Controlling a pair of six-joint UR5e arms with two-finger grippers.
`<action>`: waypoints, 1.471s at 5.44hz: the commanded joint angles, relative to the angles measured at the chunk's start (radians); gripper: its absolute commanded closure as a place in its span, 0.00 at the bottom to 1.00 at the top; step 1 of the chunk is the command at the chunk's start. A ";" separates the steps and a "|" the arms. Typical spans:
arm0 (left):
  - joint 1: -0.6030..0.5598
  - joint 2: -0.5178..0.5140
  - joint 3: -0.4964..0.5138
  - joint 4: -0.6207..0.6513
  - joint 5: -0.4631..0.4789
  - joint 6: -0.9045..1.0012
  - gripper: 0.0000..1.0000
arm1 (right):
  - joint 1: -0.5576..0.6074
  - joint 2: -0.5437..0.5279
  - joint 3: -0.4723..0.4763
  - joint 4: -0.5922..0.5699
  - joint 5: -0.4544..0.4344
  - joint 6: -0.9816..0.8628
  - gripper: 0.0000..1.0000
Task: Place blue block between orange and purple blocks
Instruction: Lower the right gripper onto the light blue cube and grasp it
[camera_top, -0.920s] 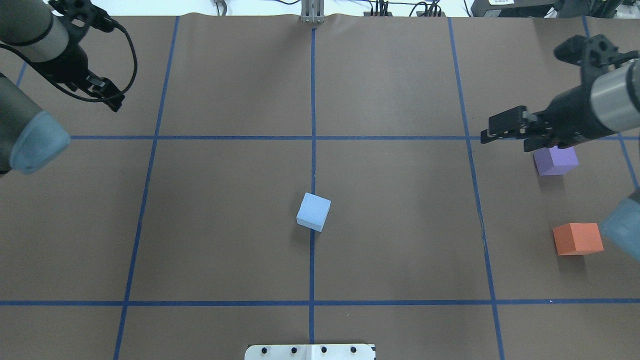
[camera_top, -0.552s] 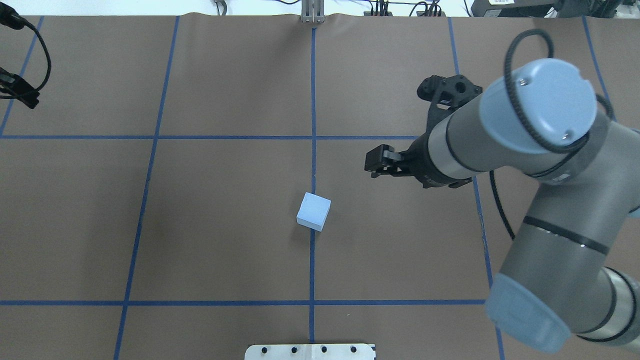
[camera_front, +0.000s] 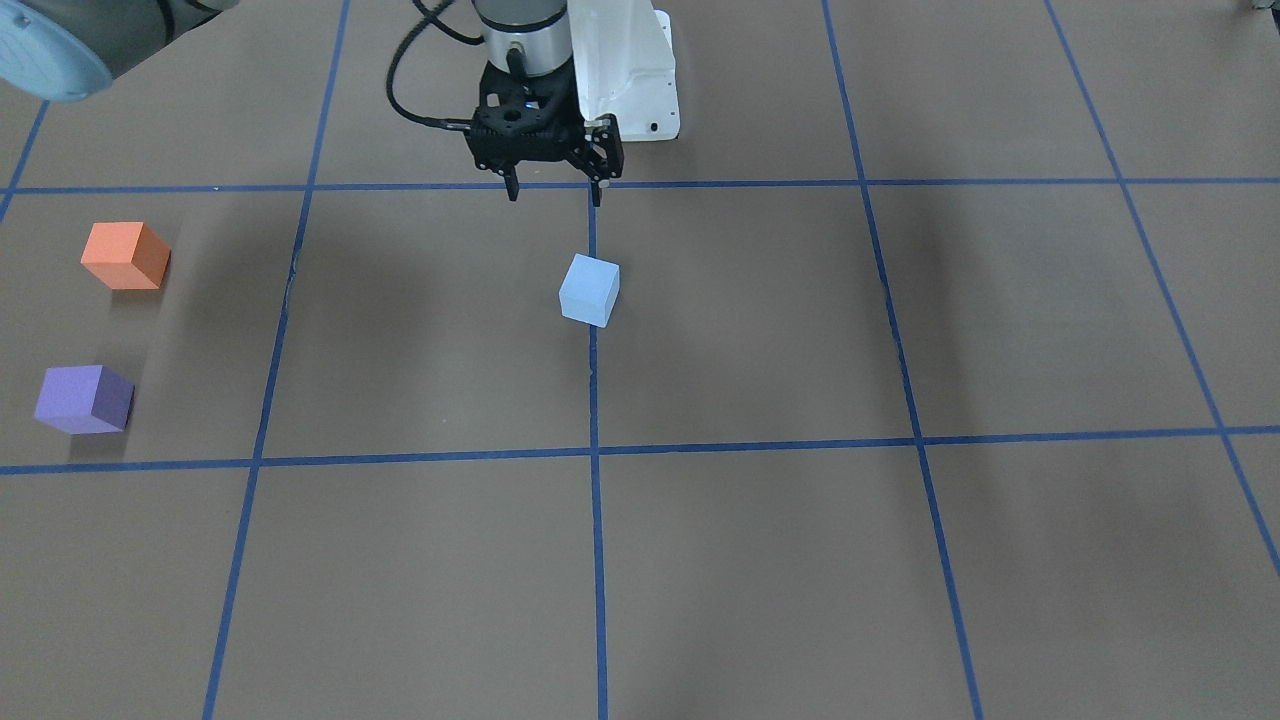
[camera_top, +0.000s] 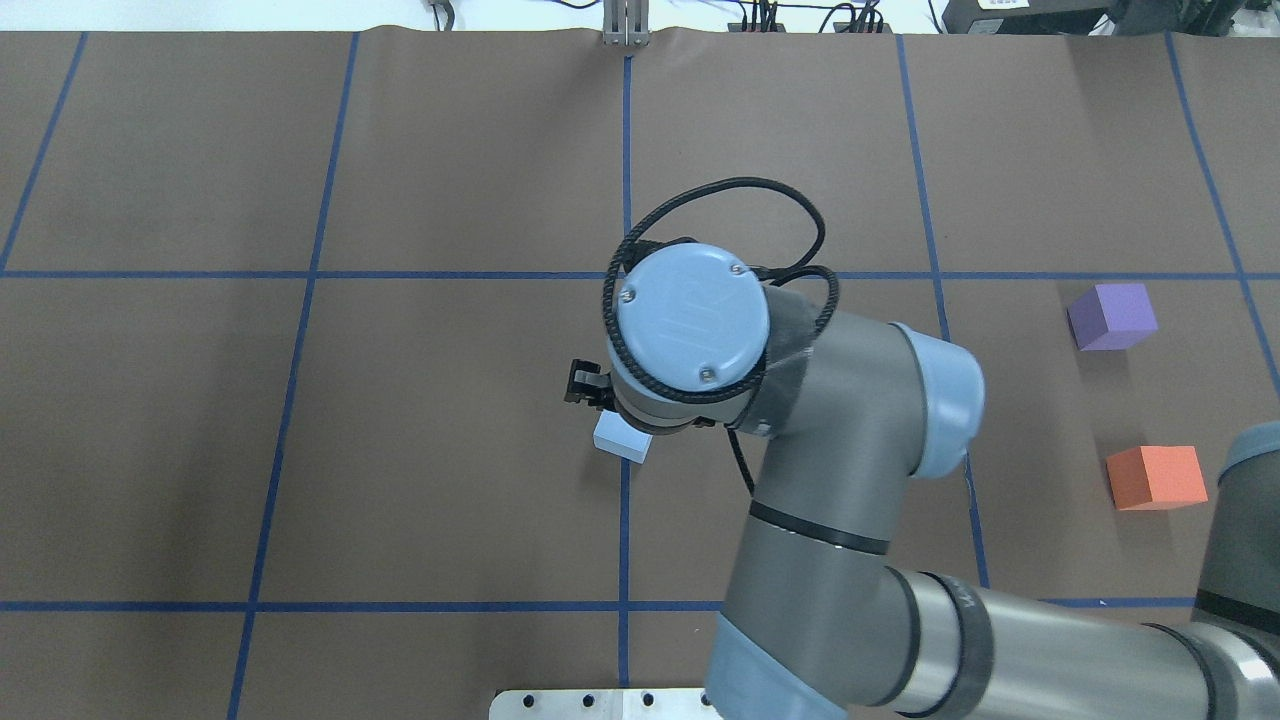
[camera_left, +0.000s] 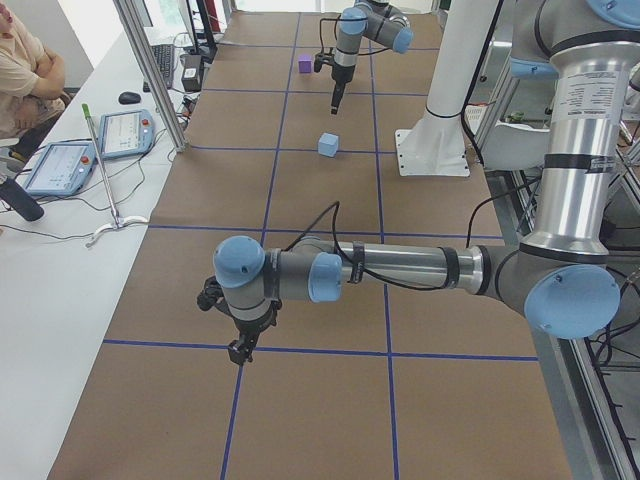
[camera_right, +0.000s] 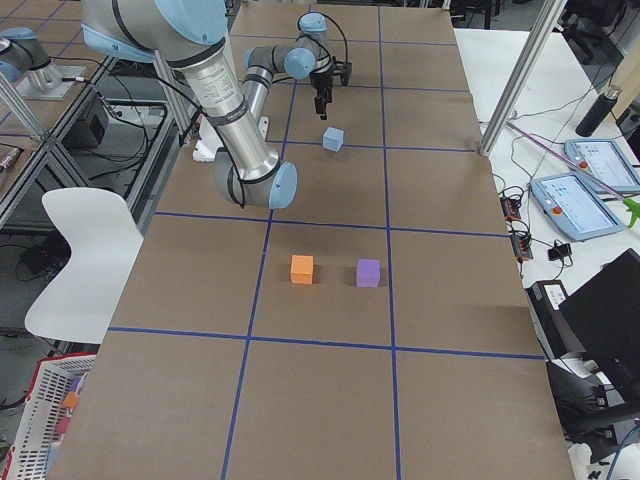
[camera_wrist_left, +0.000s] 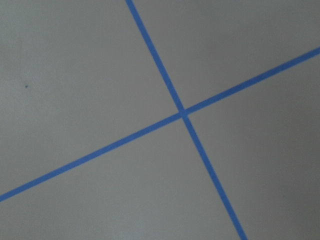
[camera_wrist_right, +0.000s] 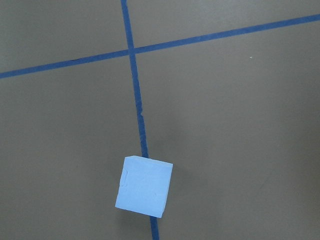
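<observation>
The light blue block (camera_front: 589, 290) sits on the center tape line of the brown table; it also shows in the right wrist view (camera_wrist_right: 144, 186). The orange block (camera_front: 125, 256) and purple block (camera_front: 84, 399) stand apart from each other at the table's end on my right side, with a gap between them. My right gripper (camera_front: 553, 193) hangs open and empty above the table, just robot-side of the blue block. In the overhead view its wrist covers part of the blue block (camera_top: 622, 440). My left gripper (camera_left: 240, 350) shows only in the exterior left view; it is empty, but I cannot tell whether it is open or closed.
Blue tape lines grid the brown table. The white robot base plate (camera_front: 640, 90) lies behind the right gripper. The left arm stretches low over the table's left end (camera_left: 380, 268). An operators' bench with tablets (camera_left: 60, 165) runs along the far side.
My right arm has swung from beside the purple block to over the blue block. My left arm has moved left, out of the overhead view. The blocks have not moved.
</observation>
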 joint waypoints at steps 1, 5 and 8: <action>-0.021 0.022 0.011 -0.019 -0.028 0.032 0.00 | -0.021 0.051 -0.217 0.160 -0.054 0.028 0.01; -0.019 0.018 0.010 -0.021 -0.028 0.029 0.00 | -0.037 0.017 -0.271 0.187 -0.068 0.028 0.01; -0.018 0.018 0.010 -0.035 -0.028 0.025 0.00 | -0.047 0.011 -0.269 0.238 -0.087 0.013 1.00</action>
